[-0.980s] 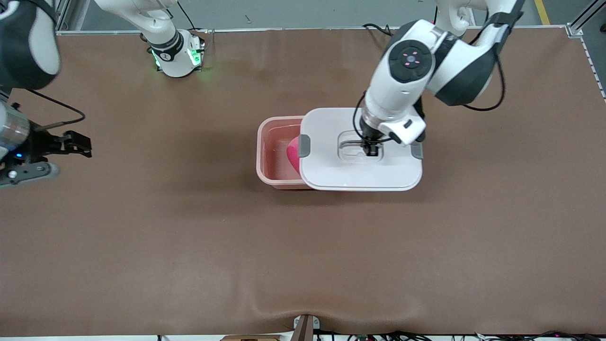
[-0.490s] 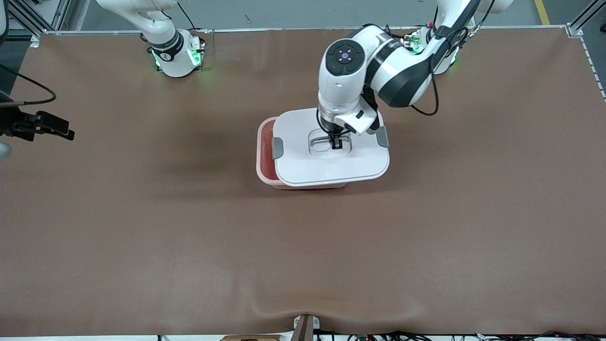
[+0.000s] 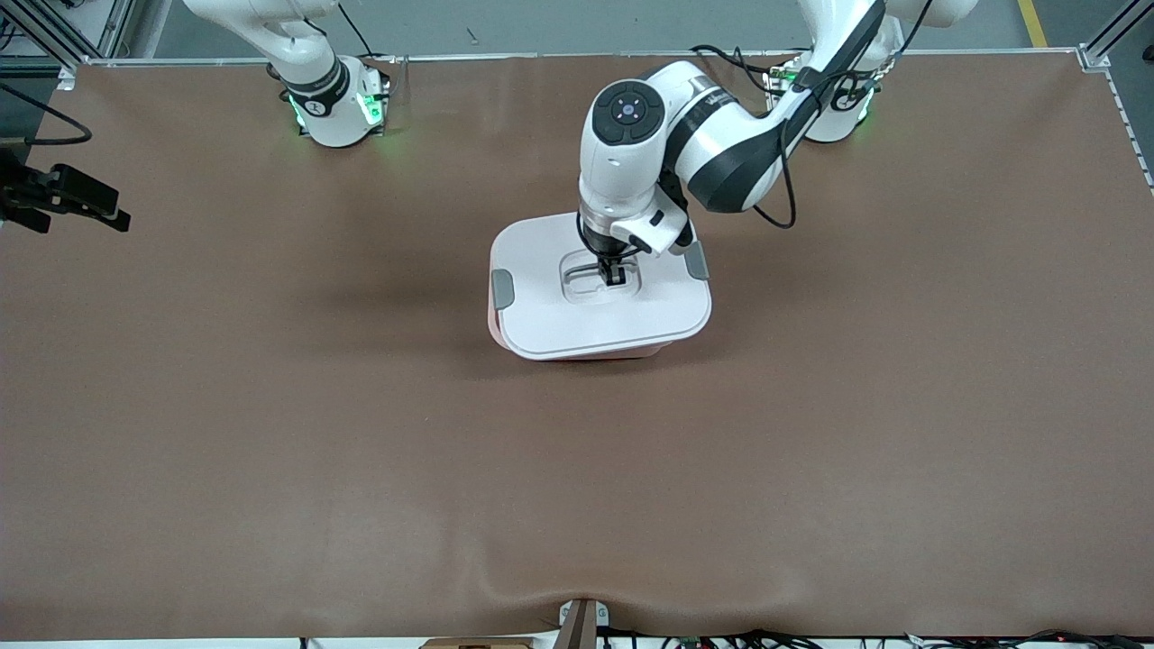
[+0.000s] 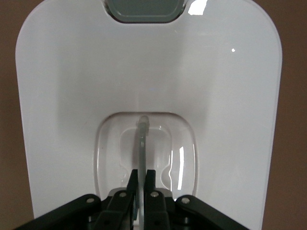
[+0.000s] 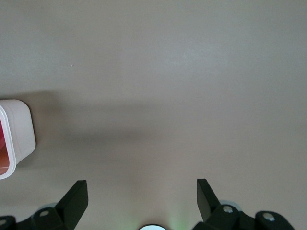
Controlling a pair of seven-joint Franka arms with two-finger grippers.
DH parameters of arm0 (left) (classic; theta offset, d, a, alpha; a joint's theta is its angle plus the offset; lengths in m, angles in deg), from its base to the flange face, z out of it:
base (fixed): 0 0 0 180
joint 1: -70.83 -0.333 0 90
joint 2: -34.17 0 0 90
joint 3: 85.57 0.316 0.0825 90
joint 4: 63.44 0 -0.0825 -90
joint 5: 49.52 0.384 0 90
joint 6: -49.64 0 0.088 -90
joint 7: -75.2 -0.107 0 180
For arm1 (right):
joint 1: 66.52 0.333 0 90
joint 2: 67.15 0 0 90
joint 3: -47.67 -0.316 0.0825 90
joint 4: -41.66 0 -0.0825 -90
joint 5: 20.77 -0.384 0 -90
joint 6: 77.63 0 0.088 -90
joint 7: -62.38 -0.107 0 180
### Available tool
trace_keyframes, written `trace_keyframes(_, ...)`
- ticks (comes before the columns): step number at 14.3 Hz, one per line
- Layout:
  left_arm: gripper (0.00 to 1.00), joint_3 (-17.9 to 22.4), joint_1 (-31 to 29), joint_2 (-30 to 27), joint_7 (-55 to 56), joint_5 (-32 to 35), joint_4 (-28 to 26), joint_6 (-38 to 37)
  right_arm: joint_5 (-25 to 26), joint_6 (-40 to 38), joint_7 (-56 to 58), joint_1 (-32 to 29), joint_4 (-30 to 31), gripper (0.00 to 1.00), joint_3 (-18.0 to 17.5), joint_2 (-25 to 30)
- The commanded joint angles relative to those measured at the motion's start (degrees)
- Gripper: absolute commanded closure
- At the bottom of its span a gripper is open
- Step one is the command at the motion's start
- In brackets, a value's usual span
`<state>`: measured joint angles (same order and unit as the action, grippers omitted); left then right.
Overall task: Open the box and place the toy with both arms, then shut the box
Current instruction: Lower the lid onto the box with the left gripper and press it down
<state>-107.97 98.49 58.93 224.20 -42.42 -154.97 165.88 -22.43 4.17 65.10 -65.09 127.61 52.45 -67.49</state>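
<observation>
While left gripper (image 3: 614, 273) pinches thin grey handle (image 4: 142, 143), white rounded plastic lid (image 3: 599, 302) over pale pink box (image 3: 494, 332) seems light, stiff, slippery; right gripper (image 5: 142, 194) waits wide open, empty.

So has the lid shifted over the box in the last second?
Yes. Held by the left gripper at its handle, the lid has slid toward the right arm's end and now covers the box, which has stayed put.
</observation>
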Motion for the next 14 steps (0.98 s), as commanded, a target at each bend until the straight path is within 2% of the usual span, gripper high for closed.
trace_keyframes(1,1.00,0.07,1.96,1.87,1.37,1.24,1.27,1.36,-0.98,0.99,-1.14,0.15,2.12,0.00,0.05,1.39)
trace_keyframes(5,1.00,0.07,2.23,2.66,1.37,1.60,1.01,1.80,-0.98,2.83,-1.14,0.33,2.03,0.00,-0.04,1.13)
trace_keyframes(9,1.00,0.07,3.28,3.80,0.58,2.29,0.75,2.41,-1.25,-0.75,-1.05,0.24,0.37,0.00,0.05,1.04)
trace_keyframes(14,1.00,0.16,3.37,4.16,0.06,3.09,-0.13,2.41,-1.25,-0.94,-1.31,0.15,-0.43,0.00,0.14,1.04)
